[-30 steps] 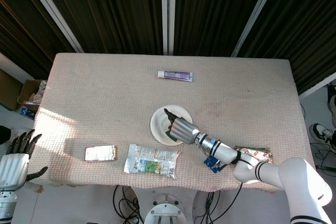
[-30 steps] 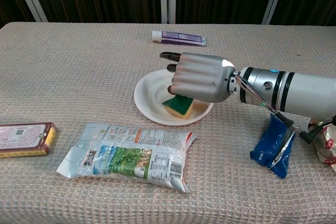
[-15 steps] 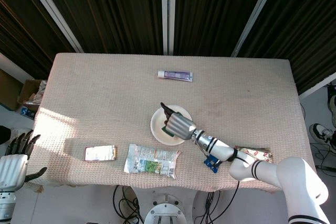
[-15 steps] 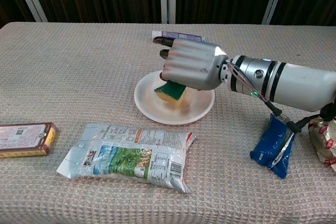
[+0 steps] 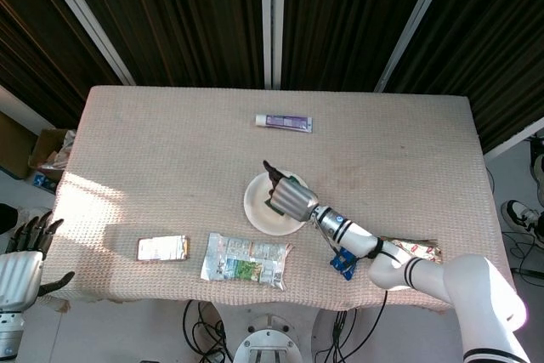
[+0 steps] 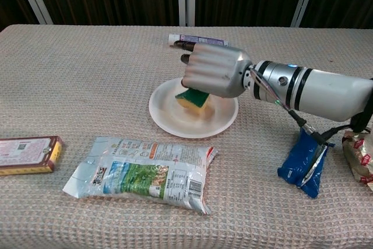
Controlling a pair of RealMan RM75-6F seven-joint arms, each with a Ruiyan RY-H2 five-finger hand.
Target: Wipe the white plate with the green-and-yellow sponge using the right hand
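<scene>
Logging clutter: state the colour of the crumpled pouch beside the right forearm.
Blue pouch, clearest in chest view.

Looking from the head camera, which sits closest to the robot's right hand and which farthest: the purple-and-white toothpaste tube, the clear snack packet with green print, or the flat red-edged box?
From the right hand:
1. Clear snack packet with green print, just below-left, by the near edge.
2. Purple-and-white toothpaste tube, beyond the hand, toward the far edge.
3. Flat red-edged box, well off to the left.

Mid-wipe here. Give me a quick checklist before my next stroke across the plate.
1. Right robot hand holds the green-and-yellow sponge: ok.
2. Sponge over the round white plate: ok.
3. Sponge pressing on the plate surface: cannot tell.
4. Plate apart from the clear plastic snack packet in front of it: ok.
5. Purple-and-white toothpaste tube clear of the plate: ok.
6. Left robot hand off the table edge, holding nothing: ok.
</scene>
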